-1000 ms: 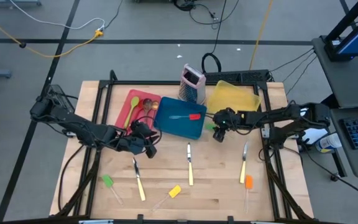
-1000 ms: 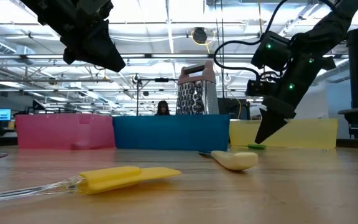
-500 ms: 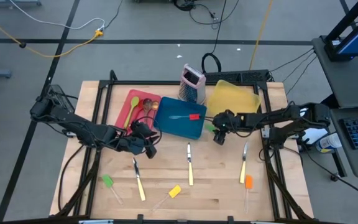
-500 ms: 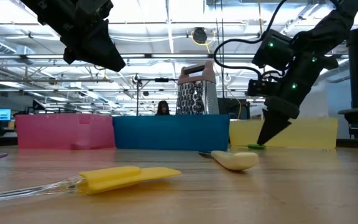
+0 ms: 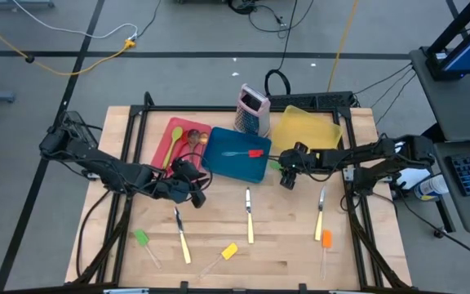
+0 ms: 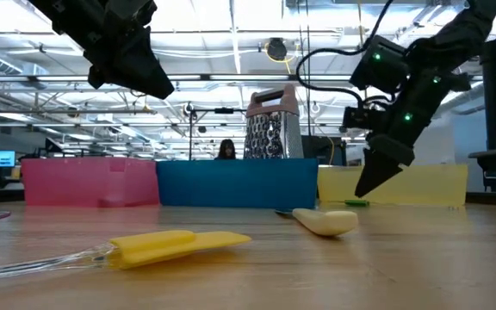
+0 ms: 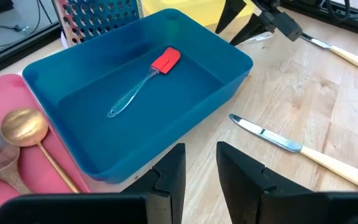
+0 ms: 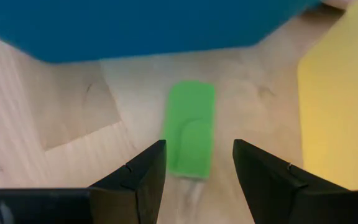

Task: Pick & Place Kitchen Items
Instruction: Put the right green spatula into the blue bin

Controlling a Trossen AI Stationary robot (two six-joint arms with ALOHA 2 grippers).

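Utensils lie scattered over a wooden table (image 5: 300, 253), seen from above. At its centre sits a blue tray (image 5: 237, 155) holding a red spatula (image 5: 243, 153); a red tray (image 5: 170, 140) with spoons (image 5: 192, 139) touches it at nine o'clock, a yellow tray (image 5: 304, 128) lies at two o'clock, and a grater (image 5: 253, 110) stands at twelve. The left gripper (image 5: 192, 189), at the blue tray's seven o'clock, hangs above the table with fingers slightly parted, pinching nothing. The right gripper (image 5: 287, 175), at the tray's four o'clock, has fingers about half open over a green spatula (image 8: 190, 137) lying between blue and yellow trays. Three knives (image 5: 249, 216), plus green (image 5: 142, 238), yellow (image 5: 228, 251) and orange (image 5: 325, 239) spatulas, lie toward six o'clock.
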